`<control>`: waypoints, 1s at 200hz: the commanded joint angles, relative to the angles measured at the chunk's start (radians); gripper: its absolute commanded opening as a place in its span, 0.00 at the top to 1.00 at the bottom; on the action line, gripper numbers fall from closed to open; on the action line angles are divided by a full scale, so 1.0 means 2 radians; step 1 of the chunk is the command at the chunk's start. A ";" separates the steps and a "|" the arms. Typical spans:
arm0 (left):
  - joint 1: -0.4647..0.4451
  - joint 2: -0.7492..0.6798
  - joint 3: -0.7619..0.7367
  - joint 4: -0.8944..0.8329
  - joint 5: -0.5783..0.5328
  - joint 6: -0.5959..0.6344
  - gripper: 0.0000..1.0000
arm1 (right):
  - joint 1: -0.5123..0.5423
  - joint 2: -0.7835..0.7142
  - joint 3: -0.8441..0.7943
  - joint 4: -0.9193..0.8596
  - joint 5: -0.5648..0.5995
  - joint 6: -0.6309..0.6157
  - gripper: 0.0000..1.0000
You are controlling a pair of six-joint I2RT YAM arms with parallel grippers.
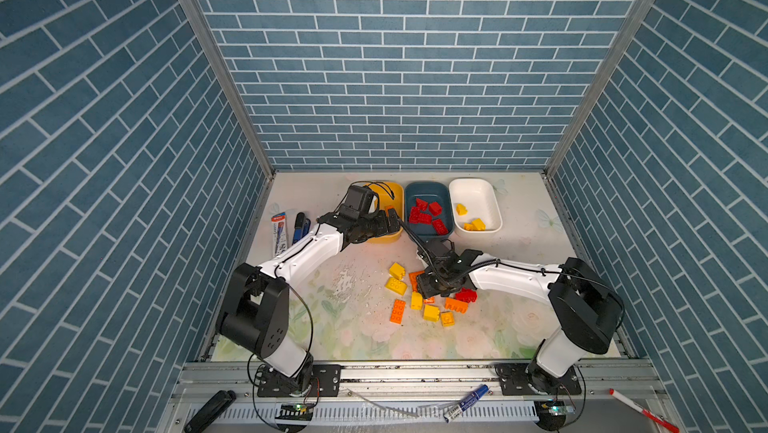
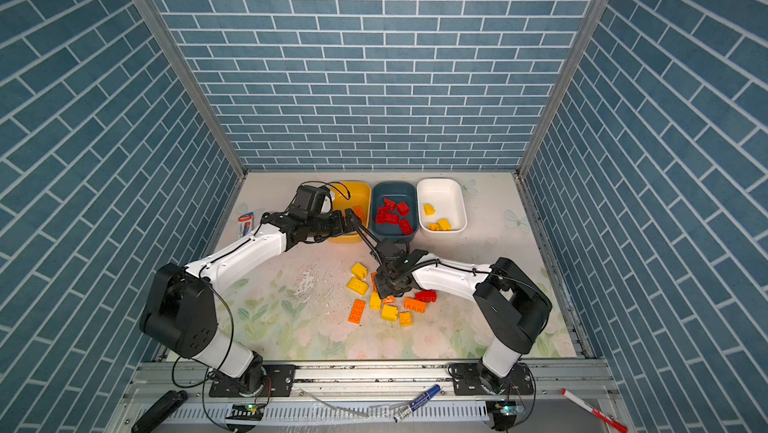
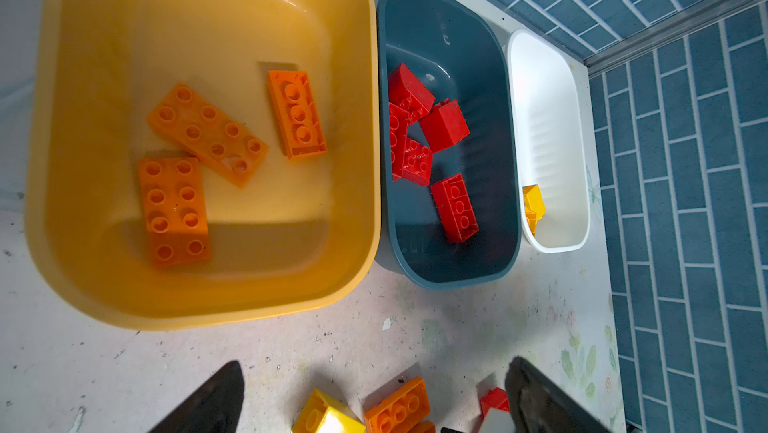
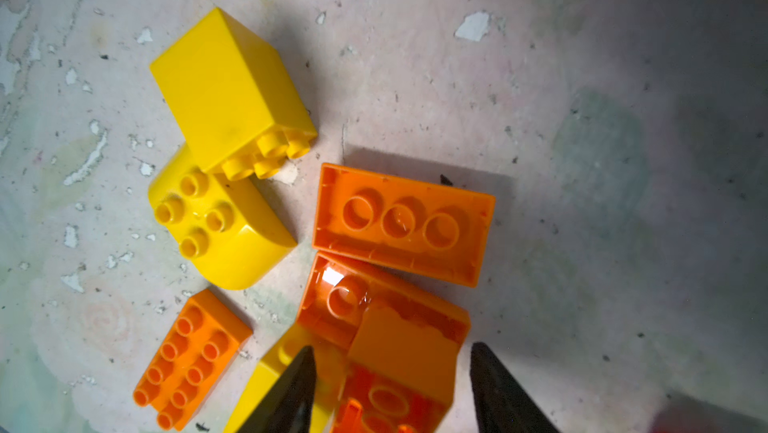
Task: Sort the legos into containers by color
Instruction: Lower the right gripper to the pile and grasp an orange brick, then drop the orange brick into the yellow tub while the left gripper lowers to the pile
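Observation:
Three containers stand in a row at the back: a yellow tub (image 1: pixel 397 192) with three orange legos (image 3: pixel 208 131), a teal tub (image 1: pixel 428 187) with several red ones (image 1: pixel 428 215), and a white tub (image 1: pixel 478 189) with yellow ones (image 1: pixel 473 224). My left gripper (image 1: pixel 390 219) hangs open and empty over the yellow tub's near right corner. Loose yellow (image 1: pixel 395 286), orange (image 1: pixel 397 310) and red (image 1: pixel 466 296) legos lie mid-table. My right gripper (image 4: pixel 390 347) is down in this pile. Its fingers straddle a tilted orange brick (image 4: pixel 399 327); a gap shows on one side.
A marker pack (image 1: pixel 279 233) and dark pens (image 1: pixel 298 227) lie at the back left, beside the left arm. On the front rail lie a dark stapler (image 1: pixel 210 410), a blue marker (image 1: pixel 465 402) and a red pen (image 1: pixel 636 408). Tiled walls close three sides.

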State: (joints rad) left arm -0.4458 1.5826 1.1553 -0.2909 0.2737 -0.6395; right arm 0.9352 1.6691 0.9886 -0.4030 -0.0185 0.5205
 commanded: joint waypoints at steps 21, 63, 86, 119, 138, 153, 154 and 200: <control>-0.002 0.005 0.014 -0.003 -0.004 0.003 0.01 | 0.004 0.008 0.021 -0.034 0.029 0.009 0.54; -0.004 0.003 0.017 -0.011 -0.021 0.002 0.01 | 0.003 -0.027 0.014 -0.015 0.035 -0.019 0.63; -0.004 -0.009 0.009 -0.012 -0.049 -0.009 0.01 | 0.001 -0.051 0.021 0.013 0.033 -0.047 0.64; -0.004 -0.034 -0.009 -0.026 -0.096 -0.024 0.01 | -0.017 -0.053 0.045 0.097 0.004 -0.070 0.65; -0.004 -0.048 -0.021 -0.045 -0.123 -0.034 0.01 | -0.034 -0.028 0.077 0.137 -0.021 -0.071 0.65; -0.004 -0.057 -0.028 -0.064 -0.138 -0.035 0.01 | -0.047 -0.003 0.102 0.156 -0.032 -0.069 0.65; -0.004 -0.058 -0.028 -0.065 -0.138 -0.035 0.01 | -0.049 -0.002 0.104 0.157 -0.032 -0.069 0.65; -0.004 -0.077 -0.062 -0.093 -0.131 -0.034 0.01 | -0.081 0.077 0.196 0.165 -0.086 -0.085 0.65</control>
State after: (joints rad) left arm -0.4503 1.4570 1.0805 -0.4110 0.0261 -0.7025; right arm 0.7959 1.7473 1.2705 -0.1055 -0.1131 0.3996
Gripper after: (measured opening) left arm 0.994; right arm 0.356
